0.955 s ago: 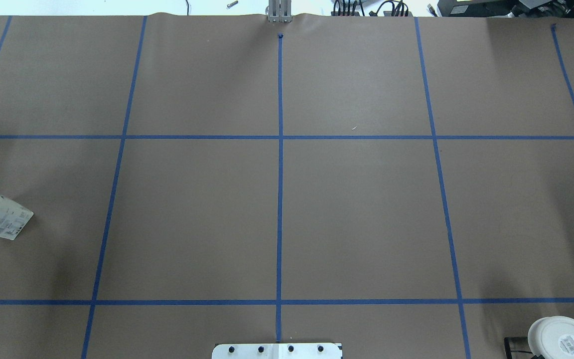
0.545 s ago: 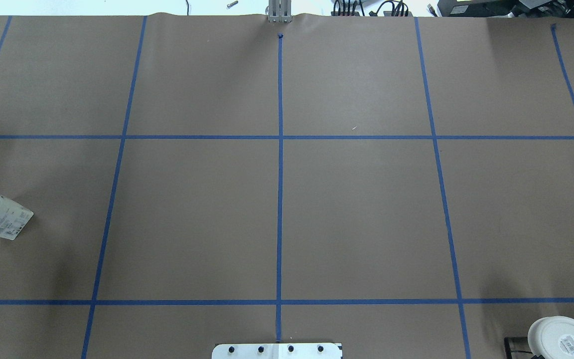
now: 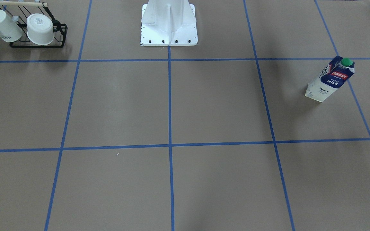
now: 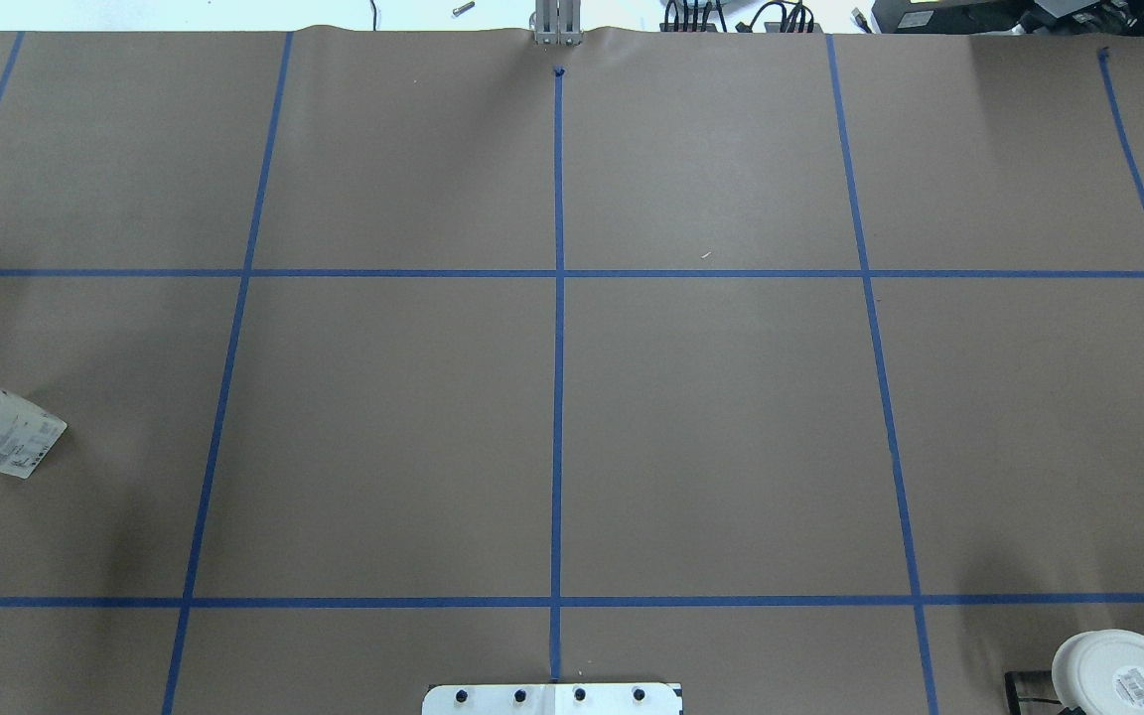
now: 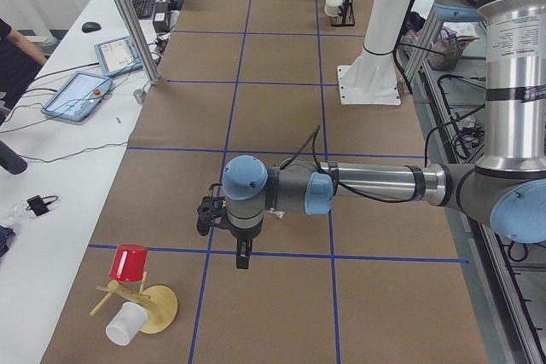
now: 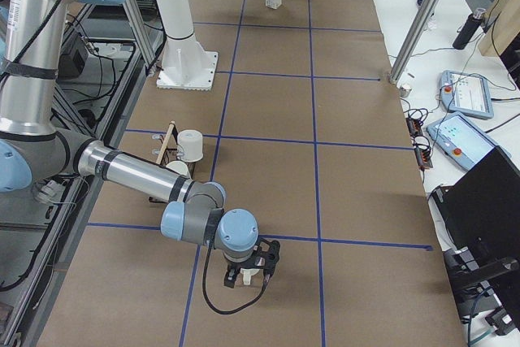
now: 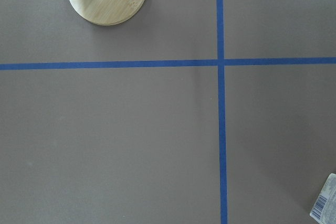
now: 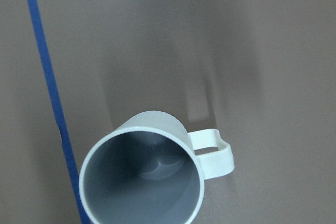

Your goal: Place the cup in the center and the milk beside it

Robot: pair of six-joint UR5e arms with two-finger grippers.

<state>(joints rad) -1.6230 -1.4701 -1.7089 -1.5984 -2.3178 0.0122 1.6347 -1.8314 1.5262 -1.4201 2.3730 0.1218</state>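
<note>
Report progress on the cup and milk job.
Done: nothing; the center is bare. In hand: the right wrist view looks down on the cup, upright beside a blue tape line; no grip visible. Remaining: seat the cup at center, then bring the milk carton, standing far out on the robot's left.

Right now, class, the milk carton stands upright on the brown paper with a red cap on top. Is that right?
Not quite: the milk carton does stand upright on the brown paper, but its cap is green, not red. The exterior front-facing view shows it.
</note>
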